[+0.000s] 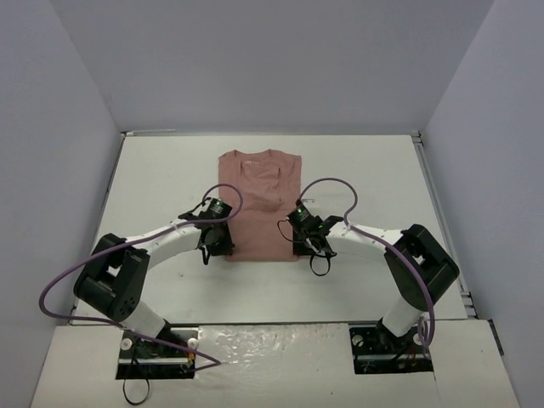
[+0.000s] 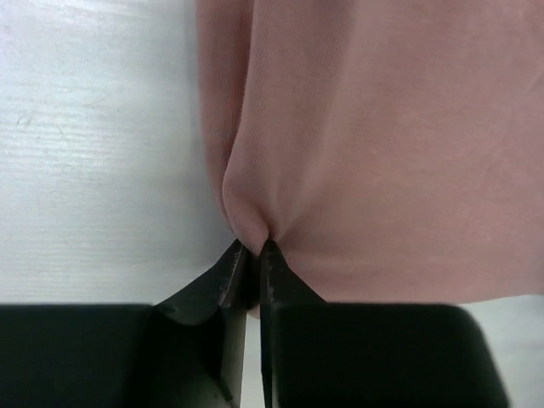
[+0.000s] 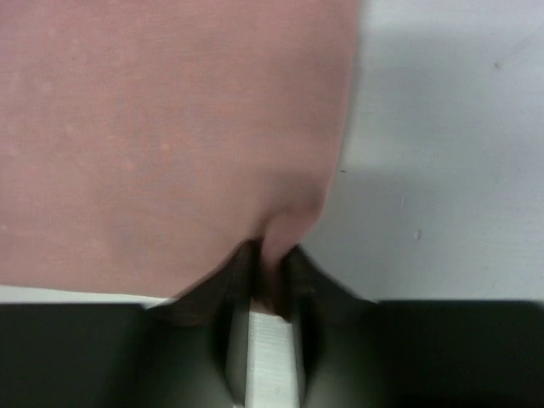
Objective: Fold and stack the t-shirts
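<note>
The dusty-pink t-shirt [image 1: 259, 200] lies on the white table [image 1: 161, 178], sides folded in to a narrow rectangle, collar at the far end. No chest graphic shows. My left gripper [image 1: 223, 244] is shut on the shirt's near left hem corner; in the left wrist view the gripper [image 2: 255, 248] pinches a pucker of pink cloth [image 2: 382, 144]. My right gripper [image 1: 299, 245] is shut on the near right hem corner; in the right wrist view the gripper [image 3: 272, 253] has a fold of cloth [image 3: 161, 136] between its black fingers. That view is blurred.
Grey walls stand on three sides of the table. Purple cables [image 1: 340, 191] loop over both arms. The arm bases [image 1: 153, 340] sit at the near edge.
</note>
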Action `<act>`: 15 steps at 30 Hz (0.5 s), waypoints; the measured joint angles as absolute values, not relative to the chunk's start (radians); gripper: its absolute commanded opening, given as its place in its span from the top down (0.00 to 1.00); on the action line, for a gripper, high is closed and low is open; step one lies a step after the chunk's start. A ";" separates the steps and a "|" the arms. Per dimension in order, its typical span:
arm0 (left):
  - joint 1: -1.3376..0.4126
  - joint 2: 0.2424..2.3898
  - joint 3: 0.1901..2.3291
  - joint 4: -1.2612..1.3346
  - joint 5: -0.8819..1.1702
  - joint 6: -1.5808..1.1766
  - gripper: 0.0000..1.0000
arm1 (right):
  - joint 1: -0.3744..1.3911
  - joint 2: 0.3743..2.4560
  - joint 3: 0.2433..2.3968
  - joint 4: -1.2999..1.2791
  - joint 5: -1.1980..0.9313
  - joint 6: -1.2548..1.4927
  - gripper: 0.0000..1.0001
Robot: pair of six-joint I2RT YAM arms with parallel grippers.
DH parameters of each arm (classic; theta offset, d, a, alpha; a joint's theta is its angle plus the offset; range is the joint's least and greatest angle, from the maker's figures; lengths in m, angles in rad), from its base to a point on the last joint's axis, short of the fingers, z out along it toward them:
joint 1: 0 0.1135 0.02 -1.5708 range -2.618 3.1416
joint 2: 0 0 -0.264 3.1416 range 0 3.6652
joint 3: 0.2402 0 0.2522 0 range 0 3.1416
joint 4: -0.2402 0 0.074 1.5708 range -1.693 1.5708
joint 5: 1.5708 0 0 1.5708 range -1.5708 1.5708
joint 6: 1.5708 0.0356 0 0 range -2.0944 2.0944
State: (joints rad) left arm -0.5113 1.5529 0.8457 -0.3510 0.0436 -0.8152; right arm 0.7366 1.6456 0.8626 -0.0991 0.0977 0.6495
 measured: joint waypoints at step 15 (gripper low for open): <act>-0.530 1.061 0.700 -0.654 0.156 -0.818 1.00 | 0.880 1.439 0.849 -0.378 0.034 0.653 1.00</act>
State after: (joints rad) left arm -0.5301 1.0610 0.7005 -0.6539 0.1558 -0.8181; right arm 0.8803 1.4393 0.8486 -0.3776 0.0341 0.6530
